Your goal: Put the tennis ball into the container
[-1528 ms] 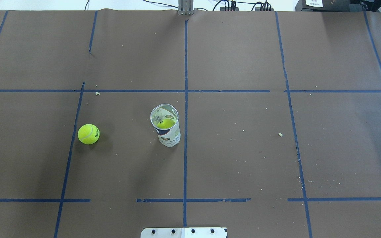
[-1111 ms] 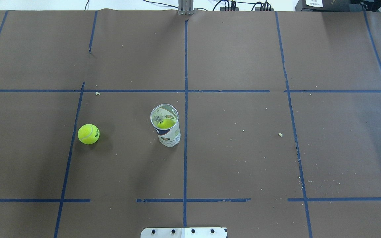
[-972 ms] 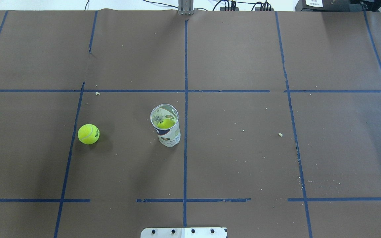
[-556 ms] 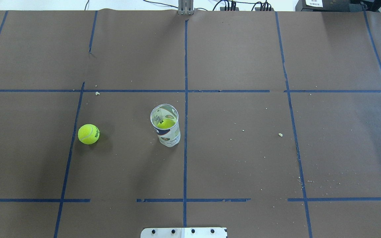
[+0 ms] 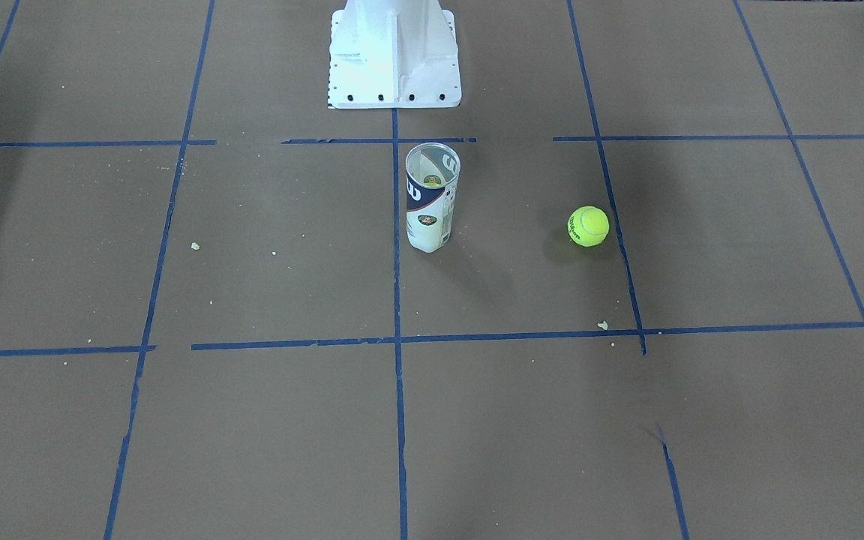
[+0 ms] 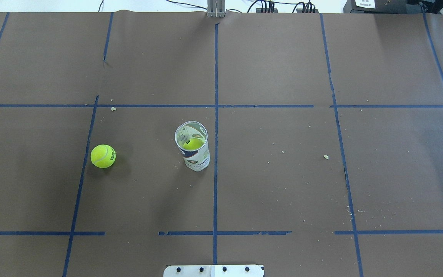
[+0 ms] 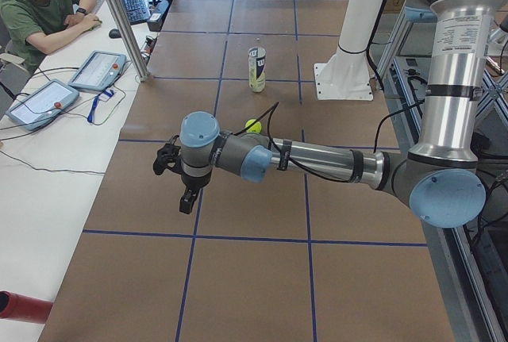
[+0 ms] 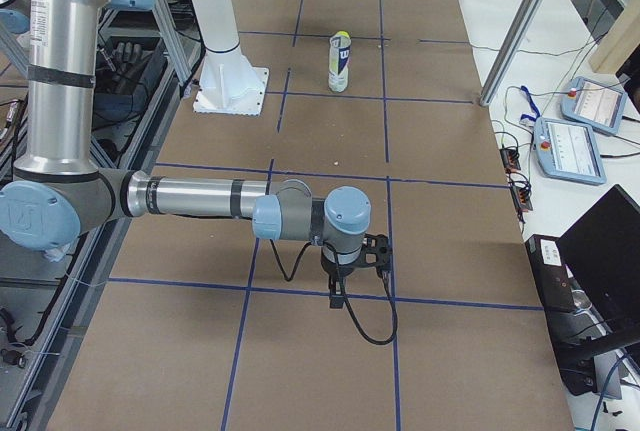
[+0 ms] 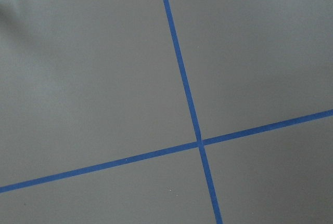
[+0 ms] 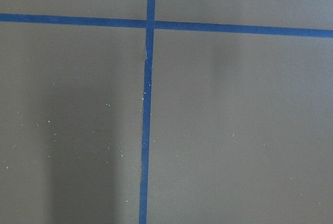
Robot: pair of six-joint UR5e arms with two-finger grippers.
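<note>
A loose tennis ball lies on the brown paper, on my left side of the table. The container stands upright near the centre tape line, with another yellow-green ball inside it. My left gripper hangs over the table well short of the loose ball, and my right gripper hovers far from the container. Both show only in the side views, so whether they are open or shut I cannot tell. Both wrist views show mostly paper and blue tape.
The white metal pedestal stands at the robot's edge behind the container. Blue tape lines grid the paper. A seated operator with tablets is at a side bench.
</note>
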